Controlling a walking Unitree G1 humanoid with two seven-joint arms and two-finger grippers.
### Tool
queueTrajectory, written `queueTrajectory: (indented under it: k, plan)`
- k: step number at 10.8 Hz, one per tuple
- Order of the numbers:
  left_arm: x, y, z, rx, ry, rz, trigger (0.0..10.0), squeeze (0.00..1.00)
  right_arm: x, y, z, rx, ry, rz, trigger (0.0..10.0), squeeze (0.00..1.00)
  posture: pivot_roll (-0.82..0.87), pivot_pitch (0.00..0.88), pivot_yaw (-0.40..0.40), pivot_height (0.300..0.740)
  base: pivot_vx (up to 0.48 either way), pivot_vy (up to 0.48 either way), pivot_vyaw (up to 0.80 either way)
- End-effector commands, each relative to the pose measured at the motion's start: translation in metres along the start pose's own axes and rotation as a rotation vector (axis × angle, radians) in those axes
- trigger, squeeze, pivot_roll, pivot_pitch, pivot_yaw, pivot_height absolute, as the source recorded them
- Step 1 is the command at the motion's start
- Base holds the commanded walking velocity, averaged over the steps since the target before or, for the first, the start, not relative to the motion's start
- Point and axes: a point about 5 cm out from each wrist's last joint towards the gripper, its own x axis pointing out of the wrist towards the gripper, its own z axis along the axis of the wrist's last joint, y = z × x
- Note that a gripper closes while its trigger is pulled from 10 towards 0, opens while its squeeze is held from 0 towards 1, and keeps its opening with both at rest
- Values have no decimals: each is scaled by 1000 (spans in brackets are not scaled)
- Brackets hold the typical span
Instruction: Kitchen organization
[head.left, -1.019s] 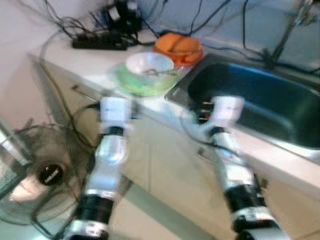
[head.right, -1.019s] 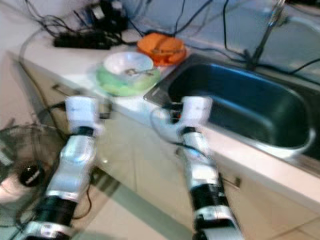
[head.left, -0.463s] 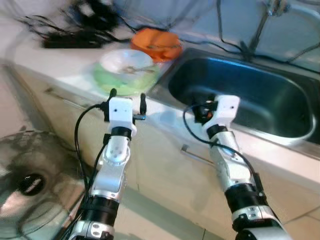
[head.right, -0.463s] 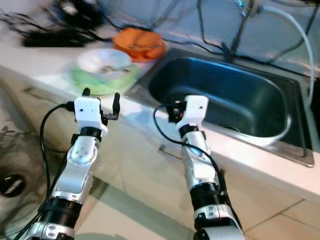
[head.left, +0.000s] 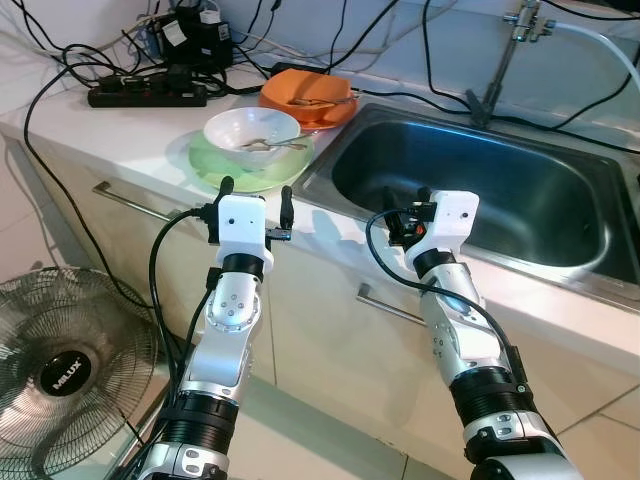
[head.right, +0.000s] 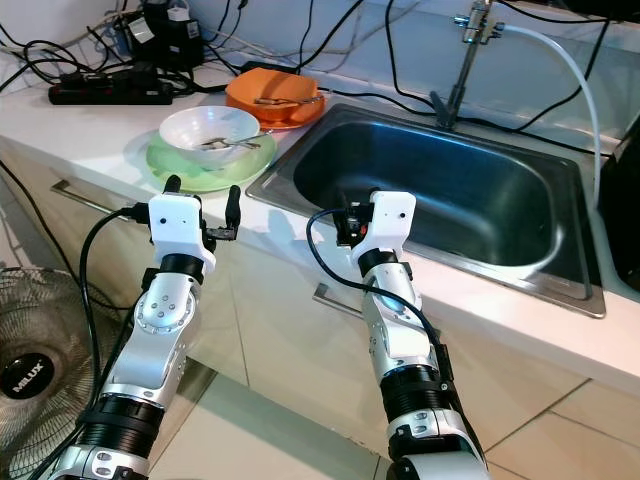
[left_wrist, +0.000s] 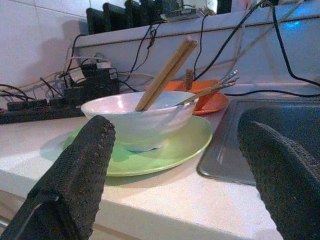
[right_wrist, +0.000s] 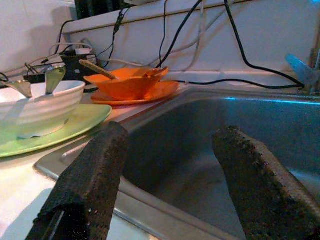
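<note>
White and ribbed, the bowl (head.left: 252, 131) sits on a green plate (head.left: 245, 165) on the counter (head.left: 120, 135), just left of the steel sink (head.left: 470, 195), with chopsticks (left_wrist: 165, 74) and a spoon leaning inside it. Behind it, touching the sink's back corner, an orange bowl on an orange plate (head.left: 308, 98) holds more utensils.

The step in hand looks like an approach – nothing has been picked up. The left gripper (head.left: 254, 195) hangs at the counter's front edge, pointed at the white bowl, its fingers (left_wrist: 75, 175) spread wide and empty. The right gripper (head.left: 405, 205) is raised over the near rim of the sink, fingers (right_wrist: 90, 175) likewise wide apart and holding nothing.

My guess is that the dishes belong in the sink. The next move would call for the left gripper to reach forward over the counter edge and close on the bowl's rim, or on the plate beneath it – keeping things level so the loose chopsticks do not slide out.

A power strip (head.left: 148, 96) and a tangle of black cables (head.left: 330, 45) lie along the back of the counter, close behind the dishes; a reach too far could snag them. A faucet (head.left: 505, 50) stands behind the sink, and a fan (head.left: 70, 375) on the floor to the left.
</note>
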Motion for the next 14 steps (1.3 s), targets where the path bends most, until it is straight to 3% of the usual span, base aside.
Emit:
queueTrajectory:
  k: [1,7,11,14]
  plan:
    - [-1,0,3,0,-11,-4,10000,0,1,0,1,-4,-5,-1,10000,0,203,49,-21,740,0,0,0]
    - [-7,15,0,115,-16,57,10000,0,1,3,-2,2,9,15,10000,0,222,51,-31,740,0,0,0]
    - [-3,13,9,226,-64,-22,10000,0,4,3,-1,-3,8,14,10000,0,224,49,-34,740,0,0,0]
    - [-1,14,14,256,-88,-35,10000,0,11,3,9,-22,-16,25,10000,0,222,47,-37,740,0,0,0]
